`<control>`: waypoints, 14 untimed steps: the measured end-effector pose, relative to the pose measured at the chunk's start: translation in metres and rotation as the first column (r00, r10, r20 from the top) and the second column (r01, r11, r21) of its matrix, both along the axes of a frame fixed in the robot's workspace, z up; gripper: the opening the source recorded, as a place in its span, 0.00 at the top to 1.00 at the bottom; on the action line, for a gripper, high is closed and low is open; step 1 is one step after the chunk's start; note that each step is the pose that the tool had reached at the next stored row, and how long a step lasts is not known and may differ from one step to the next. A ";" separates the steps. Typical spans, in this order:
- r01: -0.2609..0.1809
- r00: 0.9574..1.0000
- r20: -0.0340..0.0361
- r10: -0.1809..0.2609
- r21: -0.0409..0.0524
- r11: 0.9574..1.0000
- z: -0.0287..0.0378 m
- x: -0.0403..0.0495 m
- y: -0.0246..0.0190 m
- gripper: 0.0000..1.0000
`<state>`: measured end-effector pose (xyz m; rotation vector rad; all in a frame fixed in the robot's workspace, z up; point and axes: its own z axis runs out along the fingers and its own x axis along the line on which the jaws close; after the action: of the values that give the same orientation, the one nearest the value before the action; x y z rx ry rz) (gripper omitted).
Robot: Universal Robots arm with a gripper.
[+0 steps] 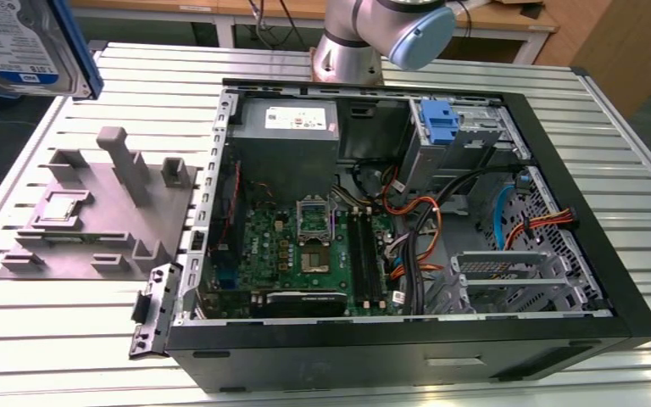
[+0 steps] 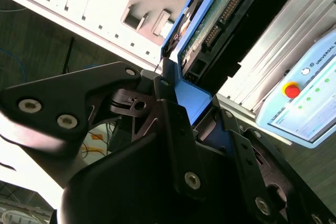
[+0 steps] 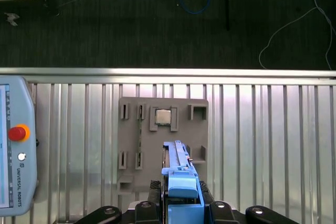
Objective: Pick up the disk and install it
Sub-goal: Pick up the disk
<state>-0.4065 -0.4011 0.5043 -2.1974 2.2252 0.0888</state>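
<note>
The disk [image 1: 14,42], a silver hard drive with a white and blue label in a blue carrier frame, hangs in the air at the exterior view's upper left, above and beyond the grey stand. In both wrist views my gripper [image 3: 181,207] is shut on the disk [image 3: 180,179], gripping the blue frame at its end. The second wrist view shows the disk's green circuit board side [image 2: 210,24] reaching away from the black fingers [image 2: 173,124]. The disk is held on edge over the grey stand [image 3: 163,140].
An open computer case [image 1: 597,254] lies on the slatted metal table [image 1: 77,339], with the motherboard, cables and a blue bracket [image 1: 442,123] in its drive bay. The grey stand [image 1: 99,212] with upright posts is to the exterior view's left of the case. A teach pendant [image 3: 16,145] lies on the table.
</note>
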 end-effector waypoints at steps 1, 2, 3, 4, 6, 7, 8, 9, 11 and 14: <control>0.000 1.000 0.000 0.000 0.000 1.000 0.0001 0.0002 0.0000 0.63; 0.000 1.000 0.000 0.000 0.000 1.000 0.0000 0.0004 0.0000 0.63; 0.000 1.000 0.000 0.000 0.000 1.000 0.0000 0.0006 0.0000 0.63; 0.000 1.000 0.000 0.000 0.000 1.000 0.0000 0.0008 0.0000 0.63; 0.000 1.000 0.000 0.000 0.000 1.000 0.0000 0.0012 0.0000 0.63; 0.000 1.000 0.000 0.000 0.000 1.000 0.0001 0.0014 0.0000 0.63; 0.000 1.000 0.000 0.000 0.000 1.000 0.0000 0.0016 0.0000 0.63; 0.000 1.000 0.000 0.000 0.000 1.000 0.0000 0.0021 0.0000 0.63; 0.000 1.000 0.000 0.000 0.000 1.000 0.0000 0.0027 0.0000 0.63; 0.000 1.000 0.000 0.000 0.000 1.000 0.0000 0.0034 0.0000 0.63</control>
<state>-0.4031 -0.4011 0.5043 -2.1975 2.2251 0.0888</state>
